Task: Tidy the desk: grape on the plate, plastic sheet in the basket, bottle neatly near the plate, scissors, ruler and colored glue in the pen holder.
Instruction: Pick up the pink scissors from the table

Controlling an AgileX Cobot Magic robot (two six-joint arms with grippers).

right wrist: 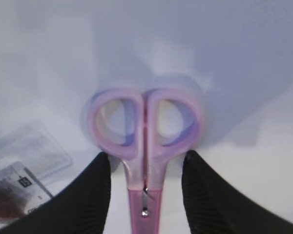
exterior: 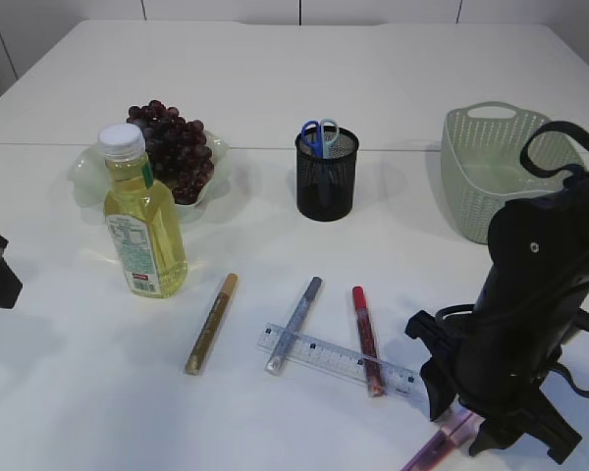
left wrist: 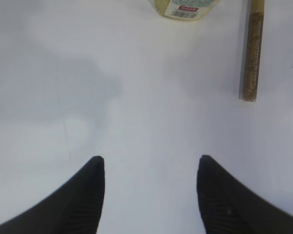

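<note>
Grape (exterior: 172, 147) sits plated; blue scissors (exterior: 320, 135) are in the holder (exterior: 326, 177). Ruler (exterior: 339, 360) and glue sticks (exterior: 366, 339) remain mid-surface. Right hand (right wrist: 145, 195), half-open, straddles pink scissors (right wrist: 145, 146), ungripped; left hand (left wrist: 150, 195) is open, empty.

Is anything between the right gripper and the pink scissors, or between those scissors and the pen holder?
Nothing sits between the right gripper and the pink scissors: its fingers straddle them just below the handles. On the way to the pen holder, the ruler and glue pens lie flat on the table, low enough to pass over. Blue scissors already stand inside.
</note>
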